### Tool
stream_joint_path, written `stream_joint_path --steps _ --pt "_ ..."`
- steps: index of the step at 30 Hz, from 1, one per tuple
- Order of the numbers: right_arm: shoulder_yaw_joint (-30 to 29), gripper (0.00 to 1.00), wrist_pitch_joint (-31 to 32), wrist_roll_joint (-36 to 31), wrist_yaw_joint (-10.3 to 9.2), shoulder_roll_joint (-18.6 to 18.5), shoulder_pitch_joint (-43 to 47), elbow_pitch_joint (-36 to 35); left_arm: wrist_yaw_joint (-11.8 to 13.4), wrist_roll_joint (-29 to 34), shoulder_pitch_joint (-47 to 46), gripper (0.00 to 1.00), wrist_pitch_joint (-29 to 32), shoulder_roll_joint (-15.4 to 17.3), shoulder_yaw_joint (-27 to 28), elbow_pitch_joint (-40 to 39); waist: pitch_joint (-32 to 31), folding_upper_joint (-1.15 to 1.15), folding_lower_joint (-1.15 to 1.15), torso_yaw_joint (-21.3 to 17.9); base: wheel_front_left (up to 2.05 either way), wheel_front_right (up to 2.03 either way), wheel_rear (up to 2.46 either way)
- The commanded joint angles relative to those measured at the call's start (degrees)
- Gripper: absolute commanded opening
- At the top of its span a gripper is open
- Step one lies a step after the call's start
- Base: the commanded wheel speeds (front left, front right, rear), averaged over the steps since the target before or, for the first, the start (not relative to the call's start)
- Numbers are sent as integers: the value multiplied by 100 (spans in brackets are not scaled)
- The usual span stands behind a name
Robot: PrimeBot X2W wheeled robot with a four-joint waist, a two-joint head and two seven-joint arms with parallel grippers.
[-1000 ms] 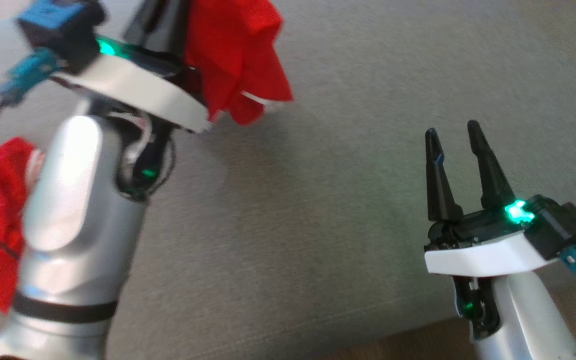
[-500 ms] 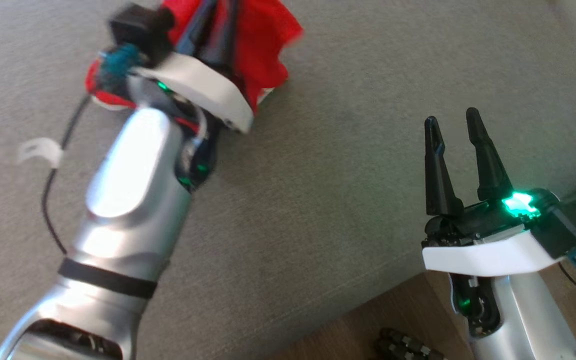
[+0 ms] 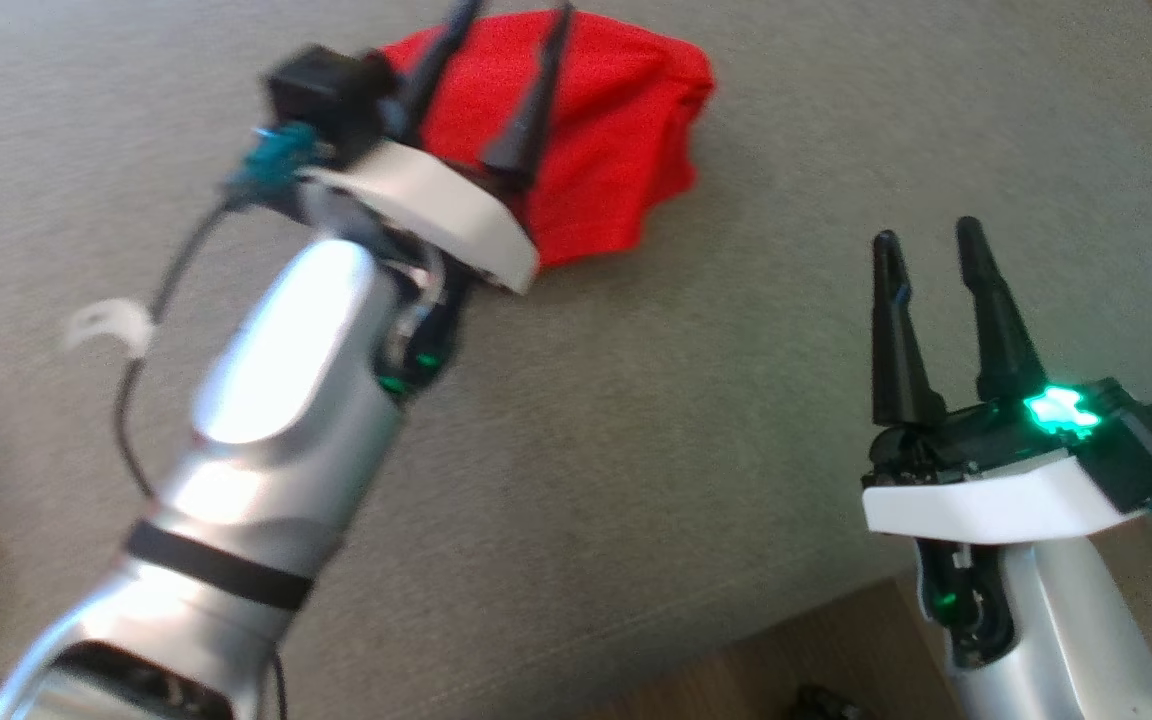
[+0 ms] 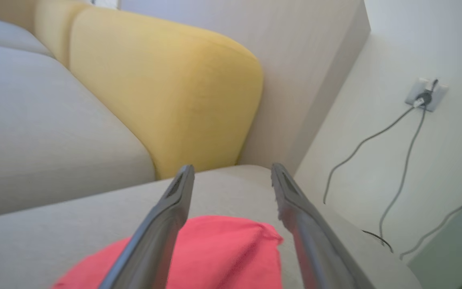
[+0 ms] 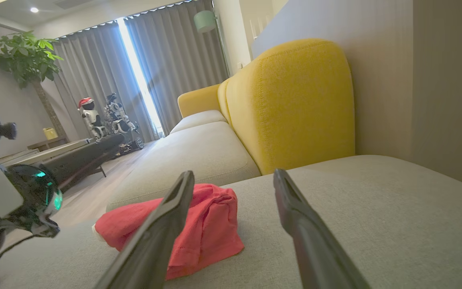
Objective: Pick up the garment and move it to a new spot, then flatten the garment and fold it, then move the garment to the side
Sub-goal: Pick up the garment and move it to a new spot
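Both spread, left gripper [image 3: 514,15] over red garment [image 3: 616,130] lying crosswise, right gripper [image 3: 926,235] apart

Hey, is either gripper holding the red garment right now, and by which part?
Nothing is held. The left gripper stands open over the red garment, which lies crumpled on the sofa seat; the right gripper is open and empty, apart from it.

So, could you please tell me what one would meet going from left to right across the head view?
left forearm → red garment → right gripper
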Motion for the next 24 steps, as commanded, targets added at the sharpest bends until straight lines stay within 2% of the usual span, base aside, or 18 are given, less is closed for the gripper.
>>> stream_joint_path --steps 1,4,8,13,18,24 --pt "76 100 -61 -53 23 -23 -103 -157 27 44 -138 100 -55 220 244 -226 -183 0 0 284 0 0 0" --pt "-69 100 -61 -219 23 -23 -71 -51 20 100 135 100 -111 504 456 -416 -353 0 0 667 0 0 0" --pt "-225 100 -61 -470 23 -23 -11 112 -140 183 712 100 -129 838 667 -729 -548 0 0 1184 0 0 0" --pt "-309 100 -61 -747 23 -23 108 324 -233 399 1678 100 -132 1043 1124 -1155 -808 0 0 1703 0 0 0" --pt "-412 100 -61 -840 23 -23 232 439 -281 613 2710 100 -133 835 1712 -1526 -1012 0 0 1994 0 0 0" --pt "-515 100 -61 -943 23 -23 404 507 -457 923 3590 100 -133 210 2427 -1856 -1136 0 0 2217 0 0 0"
